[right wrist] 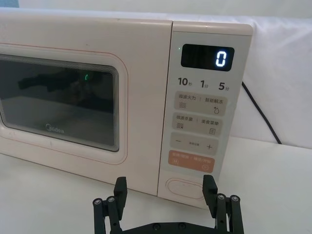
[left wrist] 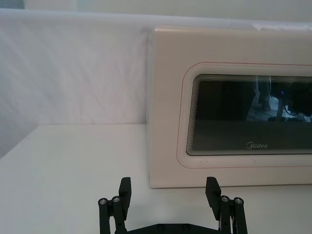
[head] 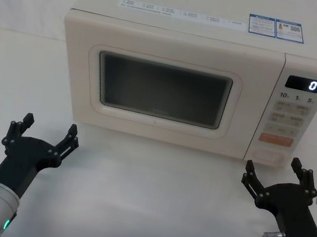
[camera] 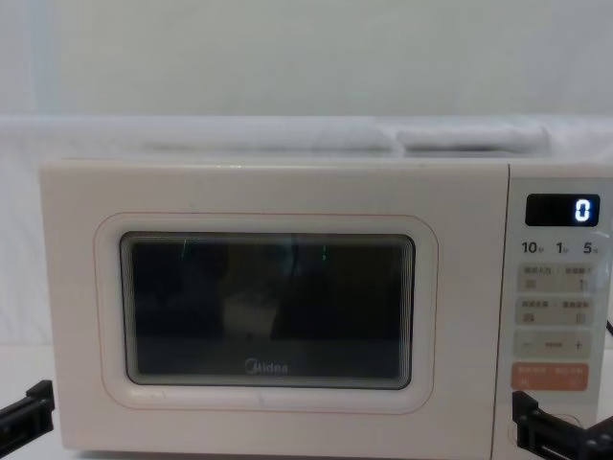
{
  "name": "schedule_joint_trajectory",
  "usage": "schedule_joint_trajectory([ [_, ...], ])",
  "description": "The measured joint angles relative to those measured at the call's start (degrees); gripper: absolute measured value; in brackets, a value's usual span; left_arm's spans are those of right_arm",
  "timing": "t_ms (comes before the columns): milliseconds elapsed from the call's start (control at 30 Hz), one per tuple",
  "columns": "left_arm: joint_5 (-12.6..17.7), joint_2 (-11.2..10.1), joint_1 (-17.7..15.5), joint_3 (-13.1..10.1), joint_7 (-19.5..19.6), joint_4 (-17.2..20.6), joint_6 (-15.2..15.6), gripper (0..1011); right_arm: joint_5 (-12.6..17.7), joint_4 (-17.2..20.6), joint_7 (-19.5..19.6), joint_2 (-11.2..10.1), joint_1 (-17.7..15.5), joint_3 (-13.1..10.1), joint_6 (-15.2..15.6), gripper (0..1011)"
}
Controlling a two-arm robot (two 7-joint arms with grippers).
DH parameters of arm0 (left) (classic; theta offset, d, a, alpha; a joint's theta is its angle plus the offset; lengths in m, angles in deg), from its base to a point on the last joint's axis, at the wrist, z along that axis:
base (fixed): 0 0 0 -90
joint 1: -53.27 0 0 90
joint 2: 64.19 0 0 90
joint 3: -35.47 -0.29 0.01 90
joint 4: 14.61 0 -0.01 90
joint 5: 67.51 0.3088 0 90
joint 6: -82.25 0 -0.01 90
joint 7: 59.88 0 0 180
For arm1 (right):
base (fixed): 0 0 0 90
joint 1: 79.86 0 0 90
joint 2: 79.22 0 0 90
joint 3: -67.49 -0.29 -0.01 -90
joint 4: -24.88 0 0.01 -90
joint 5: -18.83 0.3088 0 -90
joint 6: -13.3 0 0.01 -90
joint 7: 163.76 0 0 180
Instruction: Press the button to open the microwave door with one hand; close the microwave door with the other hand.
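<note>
- The left claw hovers over the table in front of the microwave's left corner, fingers spread wide, holding nothing.
- The microwave door is shut flush, filling the microwave's front left of the control panel.
- The button sits at the bottom of that panel, below the orange key.
- The right claw hangs just before the button, wide open and empty.
</note>
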Motion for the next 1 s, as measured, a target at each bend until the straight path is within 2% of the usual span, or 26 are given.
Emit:
schedule_joint_trajectory([
  [433, 0.0, 0.0, 0.0, 0.0, 0.0, 0.0, 0.0, 1001, 0.0, 0.0, 0.0, 0.0, 0.0, 0.0, 0.0, 1002],
  [500, 0.0, 0.0, 0.0, 0.0, 0.0, 0.0, 0.0, 1001, 0.0, 0.0, 0.0, 0.0, 0.0, 0.0, 0.0, 978],
  [667, 0.0, 0.0, 0.0, 0.0, 0.0, 0.0, 0.0, 1001, 0.0, 0.0, 0.0, 0.0, 0.0, 0.0, 0.0, 851],
  [733, 0.0, 0.0, 0.0, 0.0, 0.0, 0.0, 0.0, 1001, 0.0, 0.0, 0.0, 0.0, 0.0, 0.0, 0.0, 851],
  [767, 0.0, 0.0, 0.0, 0.0, 0.0, 0.0, 0.0, 1001, 0.0, 0.0, 0.0, 0.0, 0.0, 0.0, 0.0, 781],
  [867, 0.0, 0.0, 0.0, 0.0, 0.0, 0.0, 0.0, 1001, 0.0, 0.0, 0.0, 0.0, 0.0, 0.0, 0.0, 663],
  [1000, 0.0, 0.0, 0.0, 0.0, 0.0, 0.0, 0.0, 1001, 0.0, 0.0, 0.0, 0.0, 0.0, 0.0, 0.0, 567],
])
